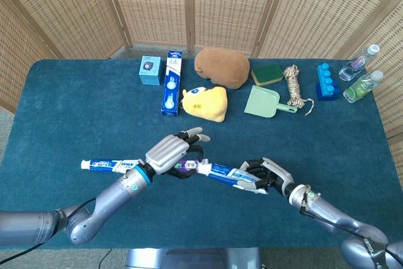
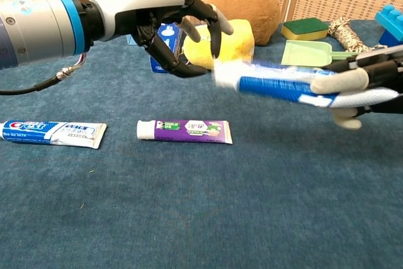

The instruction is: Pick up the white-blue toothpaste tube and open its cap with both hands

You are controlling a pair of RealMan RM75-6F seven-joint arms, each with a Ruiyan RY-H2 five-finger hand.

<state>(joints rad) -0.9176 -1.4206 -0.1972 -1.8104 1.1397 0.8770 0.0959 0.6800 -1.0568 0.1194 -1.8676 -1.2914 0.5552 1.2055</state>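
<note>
- White-blue toothpaste tube point(image 2: 283, 86), pictured lifted off the dark teal table cloth point(image 1: 75, 118), lies near level in my right hand point(image 1: 267, 175), whose fingers wrap its flat tail end; its capped end point(image 2: 225, 74) points toward my left side and shows blurred in the chest view.
- My left hand point(image 2: 167, 14) hangs at the cap, fingers curled and apart with nothing in them; I cannot tell whether a fingertip touches the cap.
- Below the two hands, a purple-labelled toothpaste tube point(image 2: 184, 130) lies flat on the cloth; a second white, red and blue tube point(image 2: 53, 132) lies further to my left, well apart from it.
- Along the far edge stand a small light-blue box point(image 1: 150, 70), a tall blue-and-white carton point(image 1: 172, 82), a yellow plush toy point(image 1: 206, 103), a brown plush cushion point(image 1: 221, 67), a green-and-yellow sponge point(image 1: 267, 73), a pale green dustpan point(image 1: 266, 102), a coil of rope point(image 1: 293, 84), a blue block toy point(image 1: 326, 81) and two clear bottles point(image 1: 360, 77) at the far right corner.
- Bare cloth lies to my right of the raised tube and along the near edge.
</note>
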